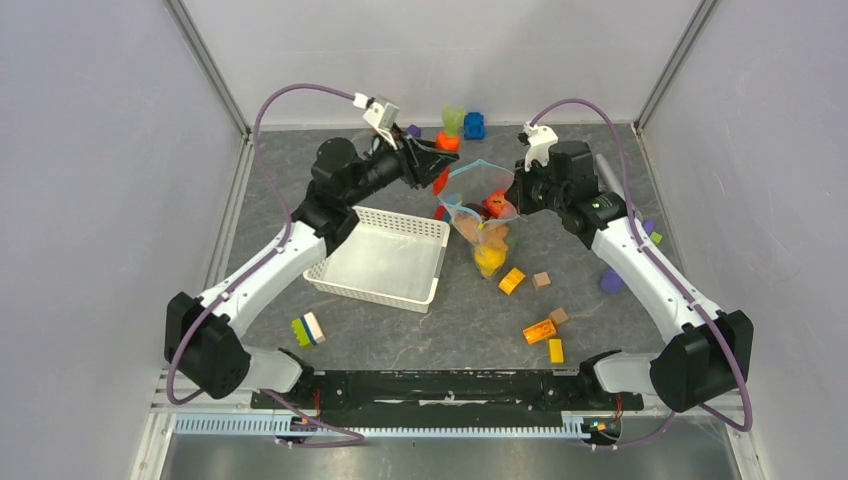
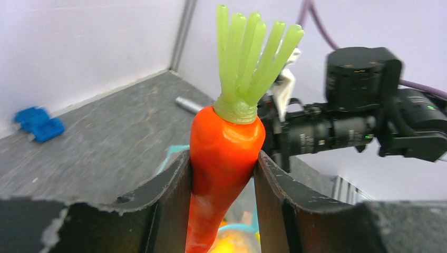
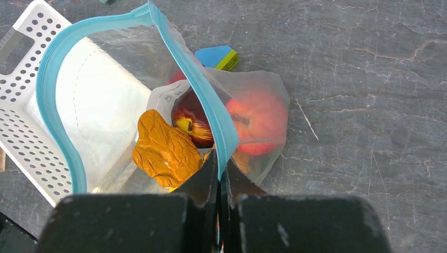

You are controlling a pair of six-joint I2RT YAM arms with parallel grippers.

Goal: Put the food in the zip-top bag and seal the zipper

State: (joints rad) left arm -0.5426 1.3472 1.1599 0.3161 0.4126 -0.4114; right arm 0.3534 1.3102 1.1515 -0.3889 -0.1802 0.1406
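My left gripper [image 1: 434, 166] [image 2: 223, 161] is shut on the orange carrot [image 2: 224, 142] [image 1: 446, 143], whose green top points up. It hangs to the left of the open mouth of the zip-top bag [image 1: 482, 222] [image 3: 105, 105]. My right gripper [image 1: 516, 198] [image 3: 221, 171] is shut on the bag's light-blue zipper [image 3: 211, 110] [image 1: 478, 165] and holds that edge up. Inside the bag lie a red fruit [image 3: 258, 121], a dark maroon one [image 3: 191, 118], a crinkled brown-orange piece [image 3: 166, 150] and a yellow piece [image 1: 488, 260].
A white mesh basket [image 1: 385, 255] [image 3: 23, 132] sits left of the bag. Loose blocks [image 1: 512, 281] [image 1: 539, 331] [image 1: 555, 350] lie in front of it. A blue toy [image 1: 474, 125] [image 2: 39, 124] is by the back wall, purple pieces [image 1: 611, 281] at right, a green-white block [image 1: 308, 329] near left.
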